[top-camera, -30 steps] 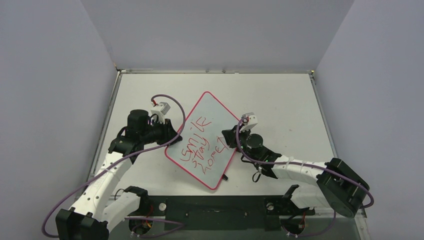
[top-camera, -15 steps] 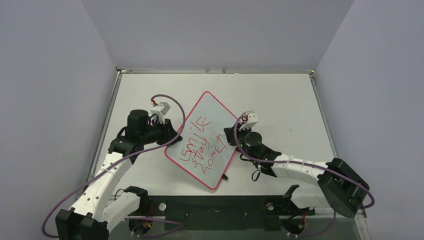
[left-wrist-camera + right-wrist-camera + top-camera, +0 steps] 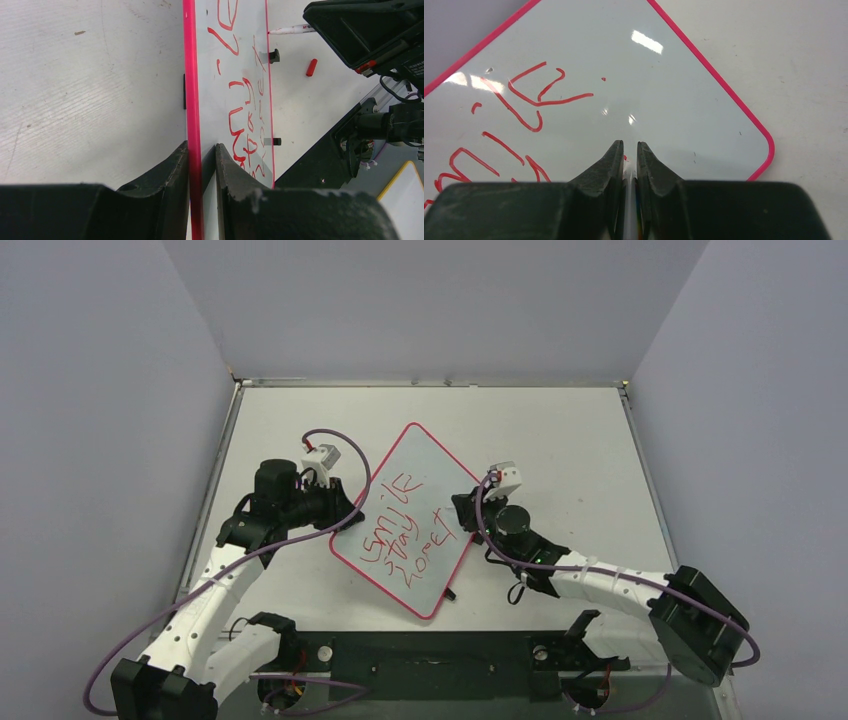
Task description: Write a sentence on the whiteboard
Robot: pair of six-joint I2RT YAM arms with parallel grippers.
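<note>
The whiteboard (image 3: pixel 425 475) lies diamond-wise on the table (image 3: pixel 560 440) bearing the red sentence (image 3: pixel 400 535), its left edge pinched between the left gripper (image 3: pixel 201 147)'s narrowly parted fingers, while the right gripper (image 3: pixel 629 150), closed tight on a white marker (image 3: pixel 292 30), meets its right side.

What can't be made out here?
Marker tip: top view, under the right gripper; right wrist view, behind its own fingers.
Last word of the sentence: top view too small; left wrist view too oblique.
Whiteboard edge gripped by left gripper: top view, fingers cover it.
</note>
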